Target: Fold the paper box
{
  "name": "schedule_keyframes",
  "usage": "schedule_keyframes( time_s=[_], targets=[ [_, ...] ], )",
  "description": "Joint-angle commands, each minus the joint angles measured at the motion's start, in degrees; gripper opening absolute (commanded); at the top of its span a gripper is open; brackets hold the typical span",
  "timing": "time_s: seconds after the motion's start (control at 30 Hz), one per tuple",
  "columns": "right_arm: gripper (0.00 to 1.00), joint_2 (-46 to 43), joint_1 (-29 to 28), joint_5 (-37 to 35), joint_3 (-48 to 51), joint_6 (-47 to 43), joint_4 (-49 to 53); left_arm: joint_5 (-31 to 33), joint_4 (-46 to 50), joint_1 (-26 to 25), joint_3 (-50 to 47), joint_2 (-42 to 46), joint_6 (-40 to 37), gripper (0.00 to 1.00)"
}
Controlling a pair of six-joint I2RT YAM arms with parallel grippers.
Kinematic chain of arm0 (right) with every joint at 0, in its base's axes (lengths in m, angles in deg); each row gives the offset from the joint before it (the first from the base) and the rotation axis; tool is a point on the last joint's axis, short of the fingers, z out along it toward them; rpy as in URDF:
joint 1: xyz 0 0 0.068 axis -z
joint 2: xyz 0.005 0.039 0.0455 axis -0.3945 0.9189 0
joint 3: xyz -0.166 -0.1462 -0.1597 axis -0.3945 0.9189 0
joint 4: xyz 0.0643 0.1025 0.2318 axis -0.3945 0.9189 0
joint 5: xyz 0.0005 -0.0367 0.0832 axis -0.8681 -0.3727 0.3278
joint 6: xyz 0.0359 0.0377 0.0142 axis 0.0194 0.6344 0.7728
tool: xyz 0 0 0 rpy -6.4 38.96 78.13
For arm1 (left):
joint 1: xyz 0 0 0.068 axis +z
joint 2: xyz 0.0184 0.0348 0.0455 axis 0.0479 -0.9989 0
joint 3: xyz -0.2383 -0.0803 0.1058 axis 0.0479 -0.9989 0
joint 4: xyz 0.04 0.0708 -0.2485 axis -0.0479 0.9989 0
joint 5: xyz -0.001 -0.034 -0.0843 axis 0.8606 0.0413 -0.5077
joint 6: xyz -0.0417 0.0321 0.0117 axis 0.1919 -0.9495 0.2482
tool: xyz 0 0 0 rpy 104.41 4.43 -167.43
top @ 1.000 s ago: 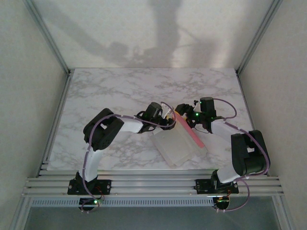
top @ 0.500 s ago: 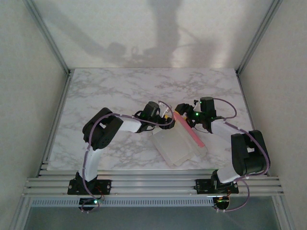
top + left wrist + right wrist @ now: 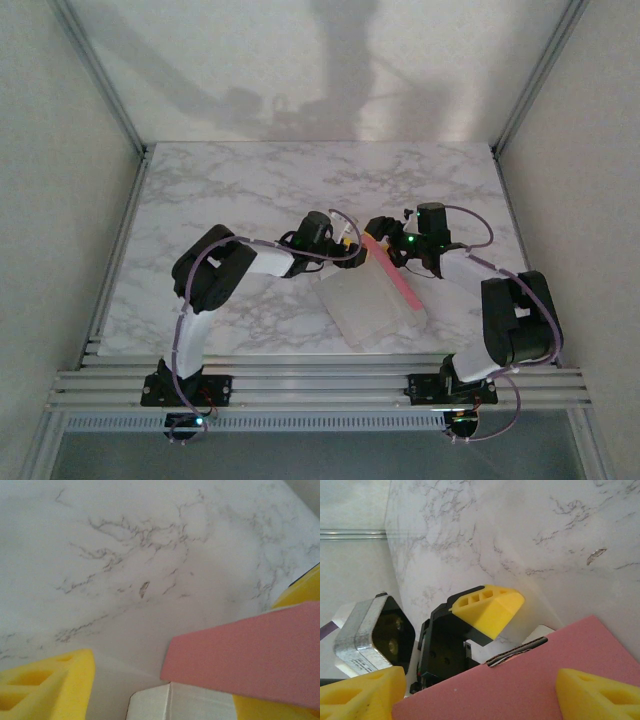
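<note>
**Top external view.** Take the marble table (image 3: 250, 190) as your reference. The paper box (image 3: 368, 305) sits on the table's near half, a little right of the centre line. Its white panels lie flat on the surface. A pink flap (image 3: 395, 275) stands up along the box's right edge and runs diagonally away from the table's near edge. The left gripper (image 3: 351, 243) and the right gripper (image 3: 379, 234) meet over the middle of the table, at the far end of that flap. You cannot read the finger spacing from this height.

**Left wrist view.** The left gripper (image 3: 200, 620) is released. Its yellow fingers (image 3: 50, 685) stand wide apart at the two lower corners. The pink flap (image 3: 250, 655) reaches in from the right and crosses in front of the right-hand finger. You cannot tell whether the flap touches that finger. A white panel (image 3: 175, 702) shows below the flap, and bare table (image 3: 150, 555) lies beyond it.

**Right wrist view.** The right gripper (image 3: 480, 685) holds the box, with its yellow fingers (image 3: 600, 690) spread to either lower corner. The pink face (image 3: 520, 680) of the box spans the gap between them, tilted up off the table (image 3: 545, 540). A narrow slot (image 3: 517, 652) is cut near the face's upper edge. Just past that edge you see one yellow finger (image 3: 487, 607) of the left gripper, on its black body.
</note>
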Motion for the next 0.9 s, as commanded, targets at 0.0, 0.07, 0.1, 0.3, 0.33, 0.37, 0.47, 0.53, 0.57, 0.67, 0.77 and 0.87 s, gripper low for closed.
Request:
schedule_keyframes(
  time_s=[0.0,0.07,0.1,0.3,0.33,0.37,0.47,0.53,0.57,0.67,0.77,0.87],
  targets=[
    [0.78,1.4,-0.5,0.5,1.5,-0.1,1.7,-1.8,-5.2,1.0,0.1,-1.2,2.1,0.73],
    [0.78,1.7,-0.5,0.6,1.6,0.0,1.5,-1.6,-5.2,0.9,0.3,-1.3,2.0,0.73],
    [0.78,1.7,-0.5,0.7,1.6,0.0,1.4,-1.5,-5.1,0.9,0.6,-1.4,2.0,0.73],
    [0.78,2.1,-0.4,1.0,1.8,0.5,0.6,-0.9,-4.5,0.7,1.5,-2.3,2.1,0.73],
    [0.78,2.0,-0.5,1.0,1.8,0.5,0.6,-0.9,-4.7,0.6,1.5,-2.4,2.2,0.73],
    [0.78,2.0,-0.4,1.1,1.8,0.5,0.6,-0.9,-4.8,0.6,1.7,-2.7,2.4,0.73],
    [0.78,2.2,-0.5,1.0,2.0,0.4,0.6,-0.3,-5.0,0.5,2.2,-3.1,2.7,0.73],
    [0.78,2.4,-0.5,1.2,2.2,0.7,0.4,0.7,-5.2,0.4,2.4,-3.3,3.0,0.72],
    [0.78,2.4,-0.4,1.3,2.3,0.9,0.2,1.9,-4.9,0.4,2.7,-3.4,3.2,0.7],
    [0.78,2.7,-0.4,1.9,2.8,2.0,-0.9,5.8,-3.8,-0.1,3.1,-3.5,3.2,0.66],
    [0.78,3.1,-0.4,2.8,3.5,3.6,-2.7,9.4,-4.2,-0.1,2.7,-3.3,3.6,0.61],
    [0.77,4.1,-0.4,3.8,3.9,5.1,-4.8,11.3,-4.2,-0.4,2.5,-3.1,3.6,0.59]
  ],
)
